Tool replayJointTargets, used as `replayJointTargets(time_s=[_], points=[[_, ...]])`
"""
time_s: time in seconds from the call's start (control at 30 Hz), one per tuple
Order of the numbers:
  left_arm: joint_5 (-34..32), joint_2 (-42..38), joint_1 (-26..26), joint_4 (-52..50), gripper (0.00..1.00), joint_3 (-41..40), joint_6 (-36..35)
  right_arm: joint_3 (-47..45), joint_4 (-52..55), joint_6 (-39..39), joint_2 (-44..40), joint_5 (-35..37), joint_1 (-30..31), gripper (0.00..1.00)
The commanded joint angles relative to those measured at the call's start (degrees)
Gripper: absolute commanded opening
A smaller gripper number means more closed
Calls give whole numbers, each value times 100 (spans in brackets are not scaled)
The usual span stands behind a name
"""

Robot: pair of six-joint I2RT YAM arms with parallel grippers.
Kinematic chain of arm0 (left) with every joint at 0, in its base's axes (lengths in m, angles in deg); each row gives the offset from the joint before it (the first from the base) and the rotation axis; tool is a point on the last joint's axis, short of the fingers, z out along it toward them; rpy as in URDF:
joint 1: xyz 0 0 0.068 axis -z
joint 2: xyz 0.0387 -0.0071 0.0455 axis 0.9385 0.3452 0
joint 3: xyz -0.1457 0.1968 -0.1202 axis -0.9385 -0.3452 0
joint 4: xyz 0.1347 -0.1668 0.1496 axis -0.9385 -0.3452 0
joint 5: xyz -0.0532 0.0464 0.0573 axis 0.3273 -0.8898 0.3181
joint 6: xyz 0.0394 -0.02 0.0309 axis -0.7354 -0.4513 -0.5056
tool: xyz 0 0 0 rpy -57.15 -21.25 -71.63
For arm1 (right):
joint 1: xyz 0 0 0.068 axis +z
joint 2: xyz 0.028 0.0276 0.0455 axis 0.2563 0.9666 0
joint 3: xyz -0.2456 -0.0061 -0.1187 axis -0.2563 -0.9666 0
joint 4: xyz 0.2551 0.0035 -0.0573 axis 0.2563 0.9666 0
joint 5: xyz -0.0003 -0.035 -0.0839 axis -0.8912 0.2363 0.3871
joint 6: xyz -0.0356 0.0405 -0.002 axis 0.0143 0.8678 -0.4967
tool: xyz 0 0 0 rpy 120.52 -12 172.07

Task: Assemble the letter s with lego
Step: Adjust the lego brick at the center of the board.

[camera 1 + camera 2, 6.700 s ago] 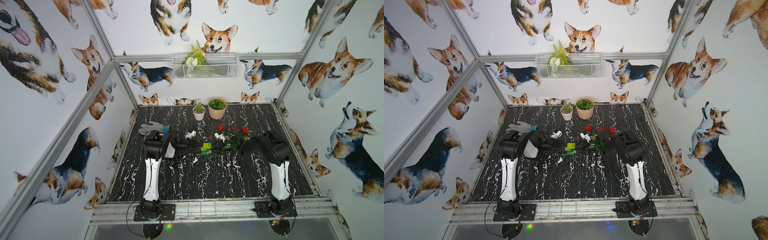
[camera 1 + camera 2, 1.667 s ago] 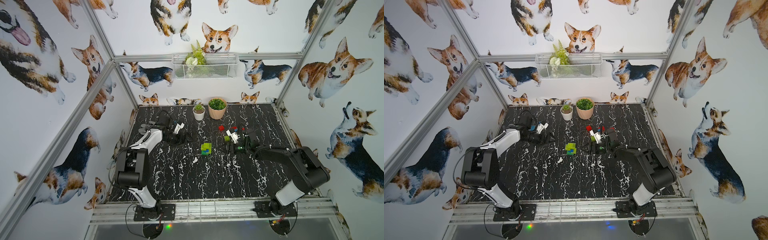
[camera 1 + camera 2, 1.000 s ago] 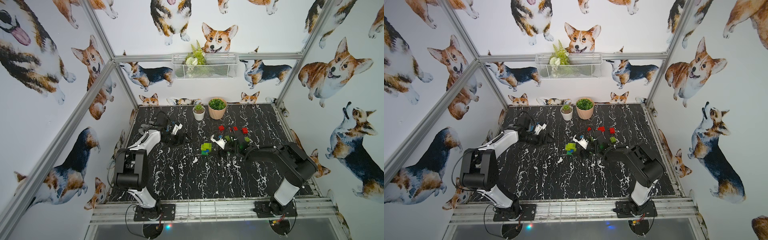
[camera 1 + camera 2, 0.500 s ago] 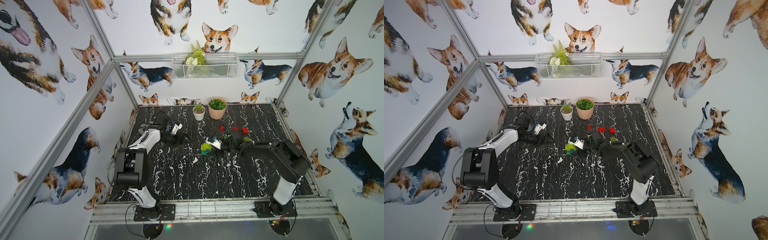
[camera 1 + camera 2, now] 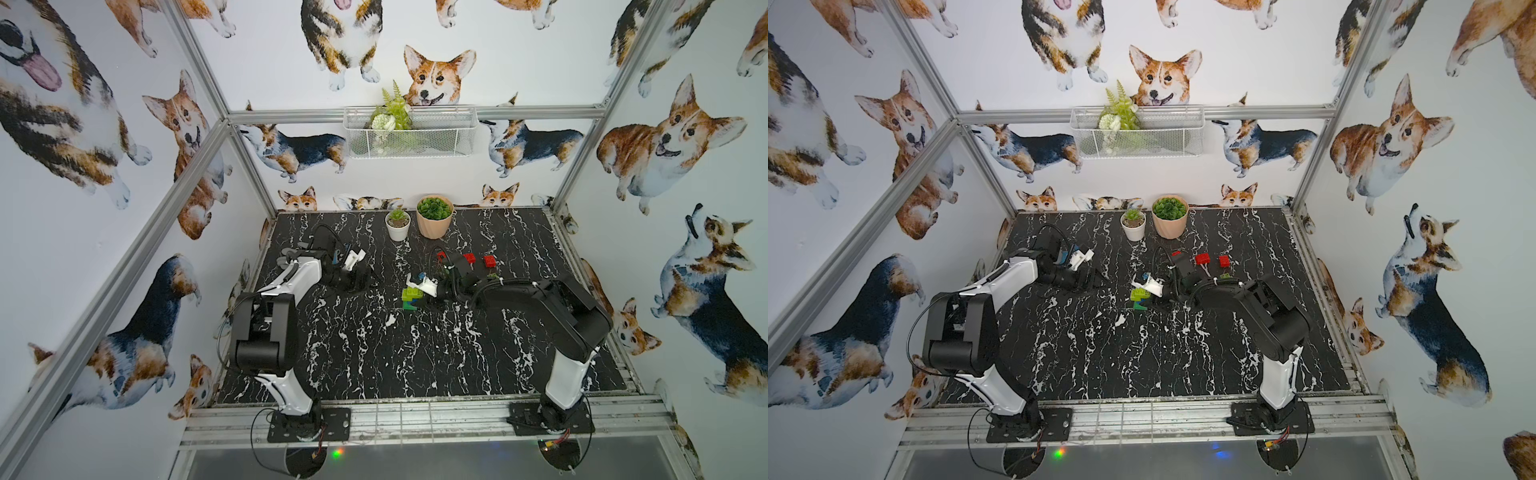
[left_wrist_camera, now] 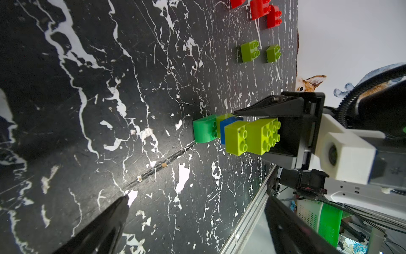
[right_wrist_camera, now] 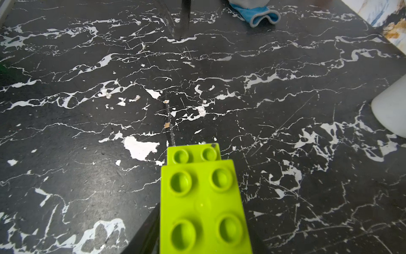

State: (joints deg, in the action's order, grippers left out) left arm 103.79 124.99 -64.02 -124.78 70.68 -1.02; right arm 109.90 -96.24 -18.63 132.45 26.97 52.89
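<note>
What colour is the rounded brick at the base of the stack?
The rounded brick is dark green; the left wrist view shows it best.

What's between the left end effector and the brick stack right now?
Only bare marbled table, save tiny chips; the left wrist view shows it between the left end effector and the brick stack.

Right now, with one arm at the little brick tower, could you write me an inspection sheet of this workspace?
Surface: black marbled table, white chips.
Job's things: brick stack mid-table, dark green brick lowest; loose red bricks and lime bricks apart.
Clutter: white plant pot, tan plant pot, glove.
Grippers: left gripper open, empty; right gripper closed on the top lime brick.
Cables: ribbed black sleeve at the right wrist.
Surroundings: corgi-print walls, wire basket of greenery.
</note>
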Motion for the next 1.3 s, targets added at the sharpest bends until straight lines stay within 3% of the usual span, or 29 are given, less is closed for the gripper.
replayJointTargets(time_s=[0.0,0.5,0.8,0.97,1.27], points=[[14,27,-7,-153,100,62,-191,52,182,-141,24,-33,11,45],[23,115,-7,-262,100,172,-217,149,243,216,-12,-183,16,26],[-53,2,-83,-430,100,310,-210,219,161,1951,-105,-1087,28,28],[-76,-129,-145,-429,99,351,-110,268,424,2891,2,-1938,29,31],[-32,-105,-186,-483,100,434,-99,543,602,3959,571,-2863,54,32]])
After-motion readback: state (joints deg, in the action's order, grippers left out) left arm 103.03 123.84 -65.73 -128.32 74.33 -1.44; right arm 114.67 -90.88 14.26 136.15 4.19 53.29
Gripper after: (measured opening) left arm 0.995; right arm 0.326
